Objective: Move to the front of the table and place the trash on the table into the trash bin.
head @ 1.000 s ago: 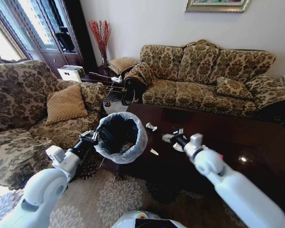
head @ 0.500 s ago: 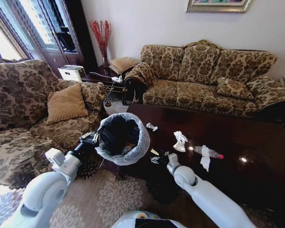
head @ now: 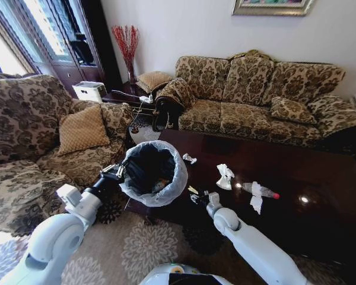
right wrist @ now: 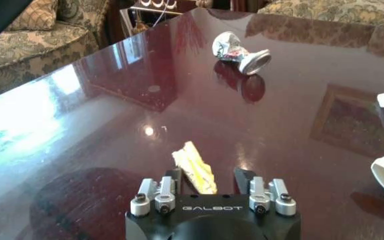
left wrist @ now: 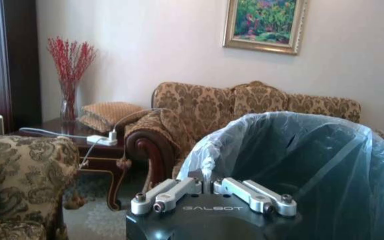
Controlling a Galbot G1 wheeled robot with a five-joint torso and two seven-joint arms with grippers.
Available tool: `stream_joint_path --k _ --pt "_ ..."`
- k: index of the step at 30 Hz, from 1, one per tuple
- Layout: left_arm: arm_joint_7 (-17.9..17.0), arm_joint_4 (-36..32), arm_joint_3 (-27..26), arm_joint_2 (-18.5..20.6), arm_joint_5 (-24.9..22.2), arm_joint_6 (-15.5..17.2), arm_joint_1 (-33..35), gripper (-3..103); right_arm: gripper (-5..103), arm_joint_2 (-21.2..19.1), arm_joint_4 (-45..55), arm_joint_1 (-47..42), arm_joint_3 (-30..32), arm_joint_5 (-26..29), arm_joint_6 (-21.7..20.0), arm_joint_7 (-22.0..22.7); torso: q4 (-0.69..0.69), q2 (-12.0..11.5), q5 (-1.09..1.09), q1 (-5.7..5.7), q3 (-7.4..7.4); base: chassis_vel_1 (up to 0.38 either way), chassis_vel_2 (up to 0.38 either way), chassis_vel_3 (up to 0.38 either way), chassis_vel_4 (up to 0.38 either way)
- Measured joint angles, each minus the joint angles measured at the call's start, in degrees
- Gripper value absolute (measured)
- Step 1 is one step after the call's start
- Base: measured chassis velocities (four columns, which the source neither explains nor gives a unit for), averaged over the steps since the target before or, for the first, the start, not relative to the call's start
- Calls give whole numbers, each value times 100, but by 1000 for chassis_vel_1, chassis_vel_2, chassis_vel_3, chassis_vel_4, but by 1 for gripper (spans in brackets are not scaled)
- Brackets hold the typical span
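Glossy reddish-brown table (right wrist: 112, 105): right gripper (right wrist: 209, 176) spread, small yellow wrapper (right wrist: 195, 165) between fingers, pointing 11 o'clock; left gripper (left wrist: 205, 192) clamps white-lined bin (left wrist: 299, 165).

Reddish-brown glossy table (head: 296, 172), translucent white-lined trash bin (head: 179, 174), yellow wrapper (right wrist: 195, 166)

Floral sofas (head: 261, 95), tan cushion (head: 83, 129), red twigs in vase (head: 126, 47), framed painting (left wrist: 264, 24).

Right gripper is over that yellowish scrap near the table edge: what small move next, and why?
Probably ease the right gripper down and close. Its fingers are open with the yellowish scrap lying flat between them on the table, not yet pinched. The left gripper already holds the trash bin beside it.
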Motion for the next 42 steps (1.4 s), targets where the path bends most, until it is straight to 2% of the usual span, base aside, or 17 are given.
stream_joint_path --k 1,2,4,5,8,11,13,20,25,28,30,36,38,40,42 --pt "0 0 0 20 -15 4 -8 3 46 9 -37 24 -2 1 1 -8 -1 0 0 0 0 0 0 0 0" --pt "0 0 0 20 -15 4 -8 3 46 9 -37 24 -2 1 1 -8 -1 0 0 0 0 0 0 0 0" --pt "1 -4 0 31 -38 14 -12 3 35 44 -95 57 5 10 1 -7 -1 0 1 0 0 0 0 0 0" --pt "1 -4 0 31 -38 14 -12 3 35 44 -95 57 5 10 1 -7 -1 0 1 0 0 0 0 0 0" --pt "6 -9 0 15 -40 15 2 3 19 58 -113 49 40 20 2 -5 0 0 1 0 0 0 0 0 0" --pt "10 -10 3 9 -40 16 4 3 13 58 -102 7 92 41 2 -5 1 0 2 1 1 0 0 0 0" --pt "14 -18 6 7 -40 16 1 3 3 60 -99 -24 131 58 2 -8 1 0 2 1 1 0 0 0 0" --pt "16 -30 4 -5 -40 16 10 3 0 112 -25 -77 316 84 24 83 2 -1 5 1 3 0 0 0 0" --pt "18 -33 13 -11 -40 16 6 3 0 69 388 -12 808 174 44 206 1 -1 5 2 3 0 0 0 0" --pt "24 -34 47 -9 -34 16 -3 3 0 -222 927 43 1321 238 44 20 1 -1 3 2 2 0 0 0 0" --pt "27 -34 58 -9 -32 16 -6 3 0 -309 1105 61 1446 290 43 -29 0 -1 4 2 2 0 0 0 0" --pt "35 -31 128 8 -23 35 -27 3 0 -751 2094 288 1927 874 -20 -271 1 -1 5 1 2 0 0 0 0" --pt "57 15 227 62 -21 78 -97 3 0 -1047 2641 582 2031 1354 -107 -432 -1 -1 3 1 1 0 0 0 0" --pt "98 46 282 74 7 84 -106 3 0 -1223 2984 1022 1854 1725 -155 -445 -2 -1 2 0 1 0 0 0 0" --pt "107 48 302 74 22 84 -97 3 0 -1282 3130 1306 1645 1829 -155 -411 -1 -1 2 0 1 0 0 0 0"
